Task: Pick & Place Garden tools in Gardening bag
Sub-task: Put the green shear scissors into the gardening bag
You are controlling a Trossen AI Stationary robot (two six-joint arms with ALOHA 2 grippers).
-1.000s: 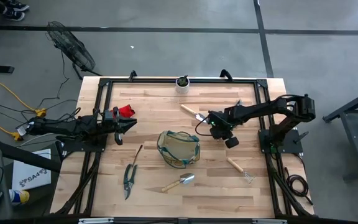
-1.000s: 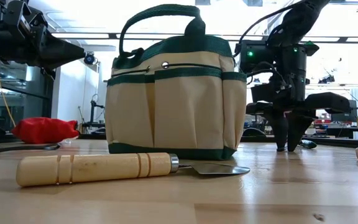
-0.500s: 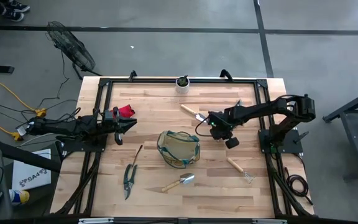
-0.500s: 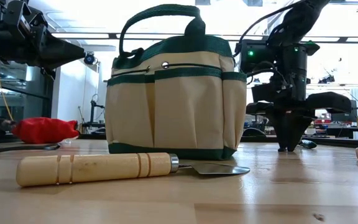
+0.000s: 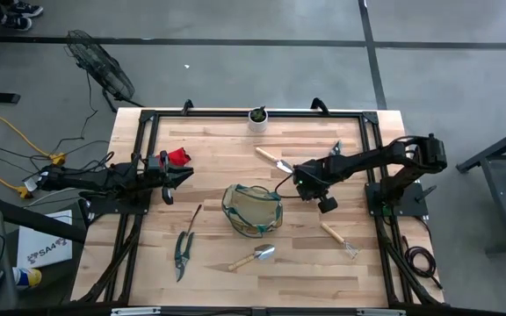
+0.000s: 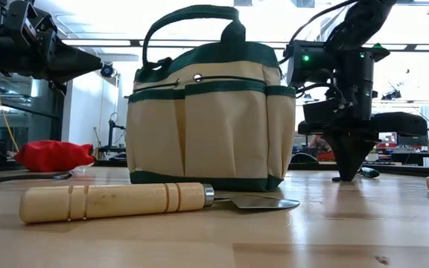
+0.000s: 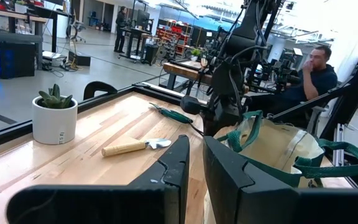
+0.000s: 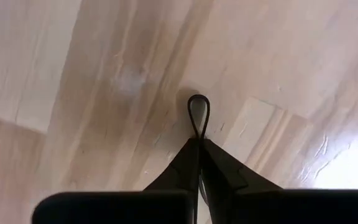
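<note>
A round tan fabric bag (image 5: 252, 211) with green trim sits mid-table on pale wood planks. Beside it, the right gripper (image 8: 197, 144) has pinched shut since a second ago on a thin dark wire loop (image 8: 198, 112), seen best by its wrist camera. The left gripper (image 5: 176, 179) waits, nearly closed, empty, beside a red item (image 5: 178, 156).

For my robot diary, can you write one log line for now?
right gripper: shut on thin loop, low at table | left gripper: waiting at left side | gardening bag: mid-table
</note>
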